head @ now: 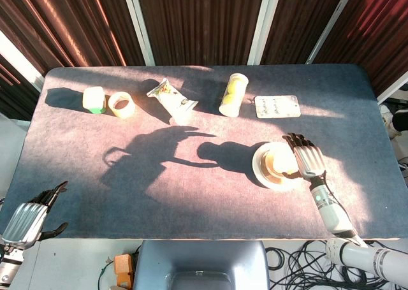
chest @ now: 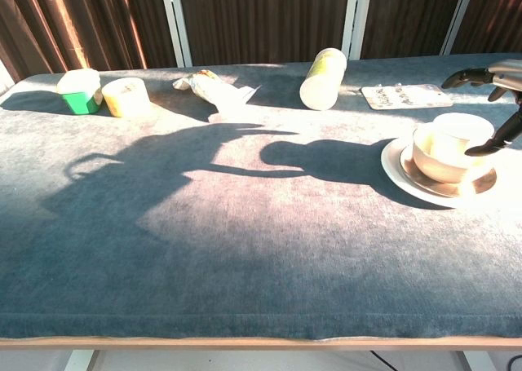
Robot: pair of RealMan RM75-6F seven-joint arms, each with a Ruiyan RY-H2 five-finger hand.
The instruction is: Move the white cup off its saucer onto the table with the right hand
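The white cup stands upright on its white saucer at the right of the table. My right hand hovers at the cup's right side with its fingers spread. The fingers reach past the cup's far side and the thumb lies low beside the cup wall. I cannot tell whether it touches the cup; nothing is gripped. My left hand hangs off the table's near left corner, fingers apart and empty, and only the head view shows it.
Along the far edge lie a green-and-white tub, a yellow tape roll, a snack packet, a tipped yellow bottle and a blister card. Long shadows cross the middle.
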